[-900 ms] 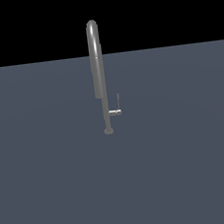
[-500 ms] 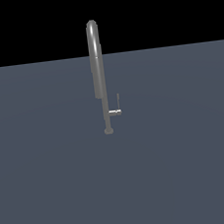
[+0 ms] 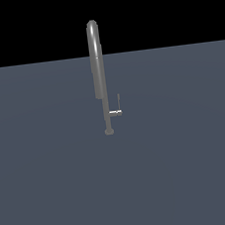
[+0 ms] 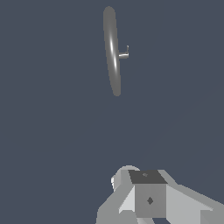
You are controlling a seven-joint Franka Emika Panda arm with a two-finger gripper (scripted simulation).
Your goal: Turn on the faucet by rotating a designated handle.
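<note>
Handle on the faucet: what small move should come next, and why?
Probably bring the hand closer to the handle. In the wrist view a wide stretch of bare floor separates it from the faucet, and the exterior view shows no arm near the lever, which stands upright, untouched.

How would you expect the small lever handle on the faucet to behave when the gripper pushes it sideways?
The handle is thin bare metal, so probably stiff yet slippery. Fixed to the faucet by a stub, it should pivot, not slide. The gripper is far off.
</note>
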